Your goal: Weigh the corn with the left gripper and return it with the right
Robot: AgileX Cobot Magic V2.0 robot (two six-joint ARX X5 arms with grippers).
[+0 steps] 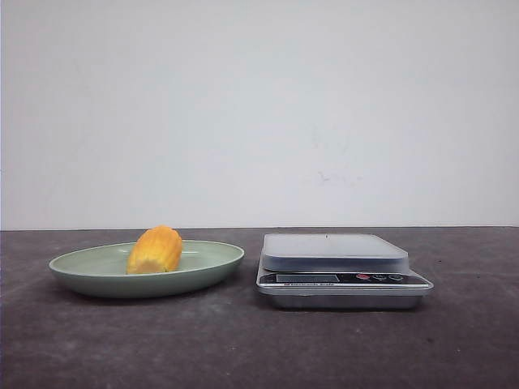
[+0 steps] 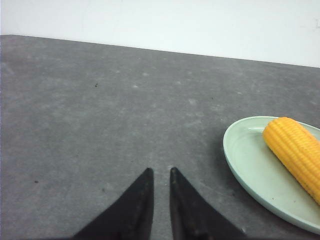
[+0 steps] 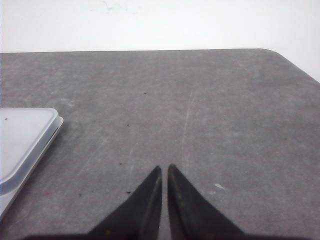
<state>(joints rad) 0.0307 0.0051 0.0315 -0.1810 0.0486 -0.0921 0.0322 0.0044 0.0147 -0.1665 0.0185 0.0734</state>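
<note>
The corn [image 1: 155, 250], a short yellow-orange cob, lies in a pale green plate [image 1: 212, 264] on the left of the dark table. In the left wrist view the corn [image 2: 296, 153] rests in the plate [image 2: 247, 165], off to one side of my left gripper [image 2: 161, 170]. That gripper's black fingers are shut to a narrow slit, with only bare tabletop showing between them. A silver kitchen scale [image 1: 340, 268] stands just right of the plate, and its platform is bare. My right gripper [image 3: 165, 166] is shut and holds nothing, and a corner of the scale [image 3: 25, 140] lies to its side. Neither arm shows in the front view.
A white wall runs along the table's far edge. The table's rounded far corner [image 3: 280, 54] shows in the right wrist view. Plate and scale sit side by side with a small gap between them.
</note>
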